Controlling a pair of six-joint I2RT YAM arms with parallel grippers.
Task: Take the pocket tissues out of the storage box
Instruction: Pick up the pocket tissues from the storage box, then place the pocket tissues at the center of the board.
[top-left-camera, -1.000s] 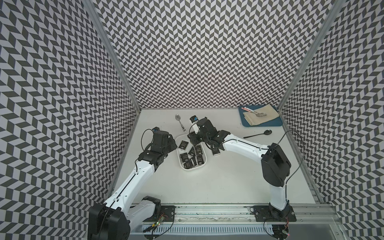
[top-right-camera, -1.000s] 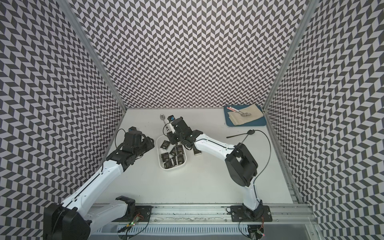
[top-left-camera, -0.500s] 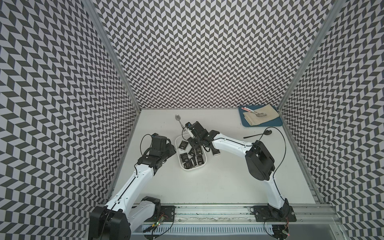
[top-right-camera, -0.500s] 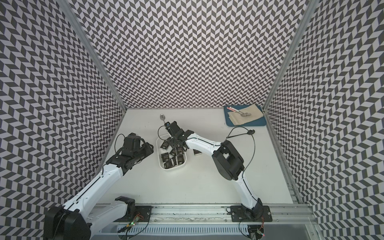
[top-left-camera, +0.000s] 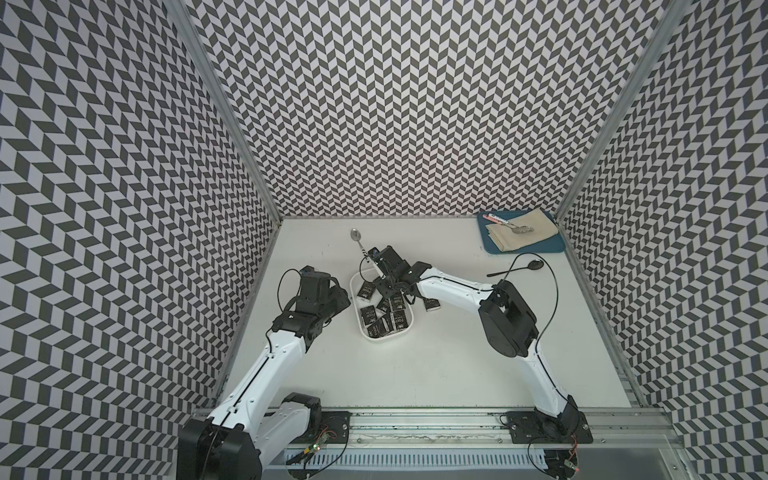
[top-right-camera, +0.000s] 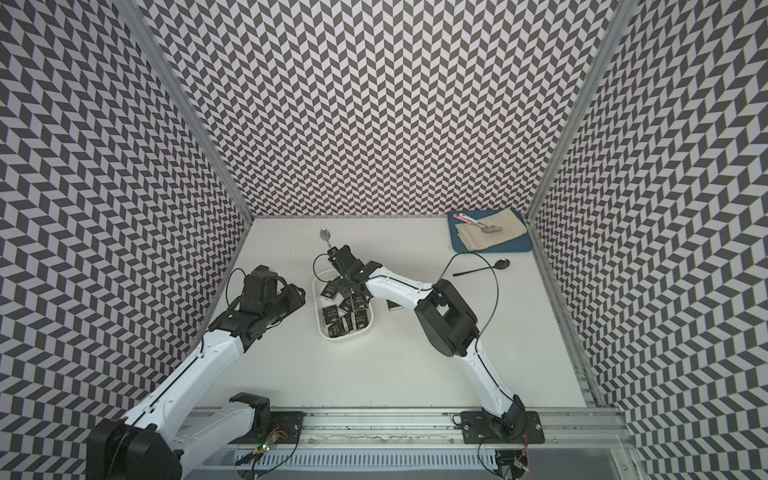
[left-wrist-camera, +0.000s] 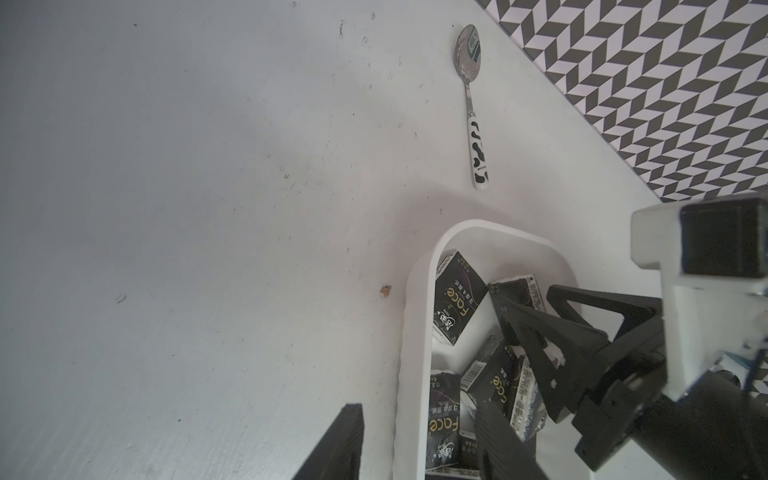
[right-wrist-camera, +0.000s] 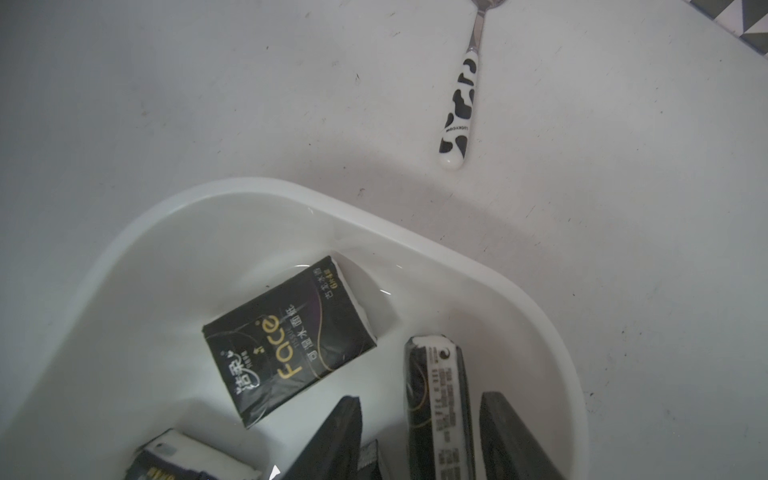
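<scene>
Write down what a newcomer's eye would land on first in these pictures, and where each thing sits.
First come the black-and-white chevron walls on three sides of the white table. Next, mid-table, is the white storage box, cluttered with black pocket tissues. The right gripper is down inside it, jaws open around one packet on edge. A blue tray with a beige cloth sits in the far right corner.

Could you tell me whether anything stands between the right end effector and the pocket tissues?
Nothing visible does: the open right end effector straddles one edge-standing pocket tissues packet inside the storage box.
</scene>
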